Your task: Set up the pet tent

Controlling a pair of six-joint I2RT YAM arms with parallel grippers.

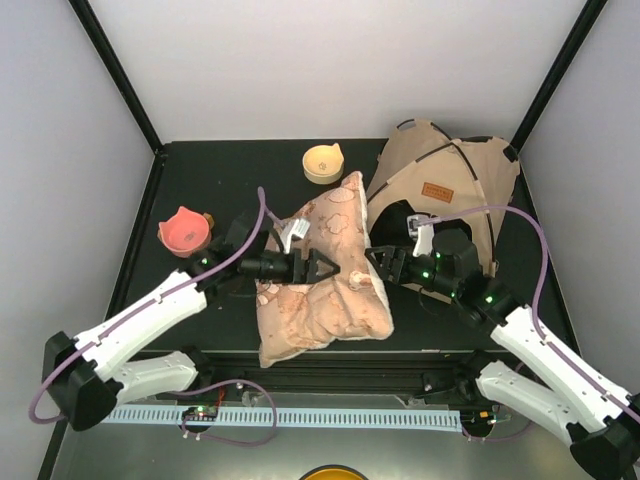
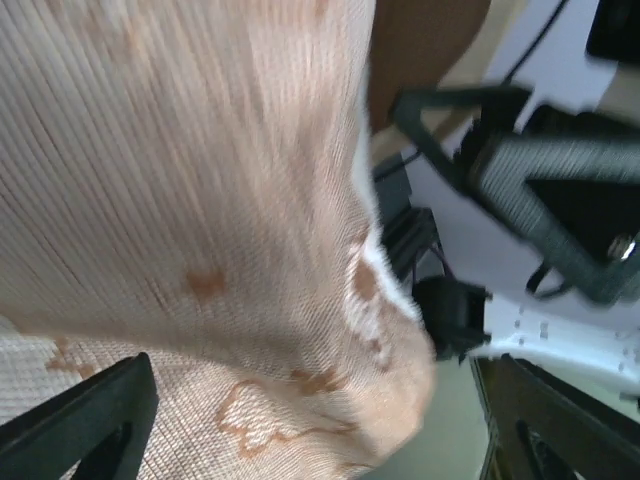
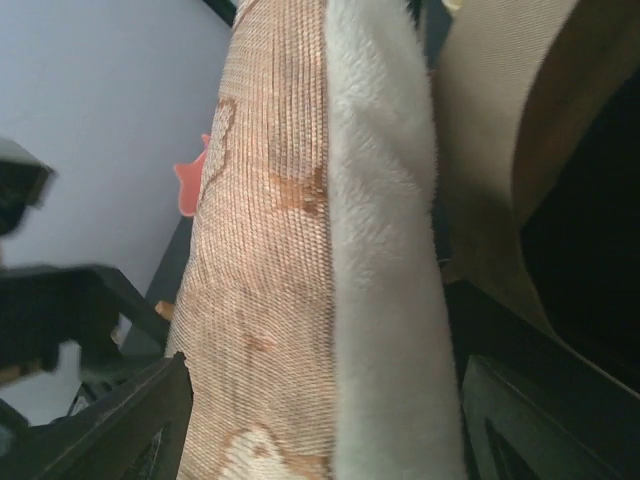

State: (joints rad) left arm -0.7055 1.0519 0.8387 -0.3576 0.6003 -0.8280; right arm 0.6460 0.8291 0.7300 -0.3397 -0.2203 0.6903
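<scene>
Tent [image 1: 445,185] lies just behind your right tool [image 1: 378,262], at the tabletop's [image 1: 230,170] far right. Your left tool [image 1: 328,268] and the right both gape wide, the left over the pillow's [image 1: 320,310] middle, the right at its right edge.

Pet tent [image 1: 450,190]: one, at the table's [image 1: 200,170] far-right corner. Patterned pillow [image 1: 325,290]: one, at mid-table. Cat-eared bowls: two, being one pink bowl [image 1: 185,231] by the left edge and one yellow bowl [image 1: 322,163] by the far edge. Grippers: two, left gripper [image 1: 333,268] and right gripper [image 1: 374,262].
</scene>
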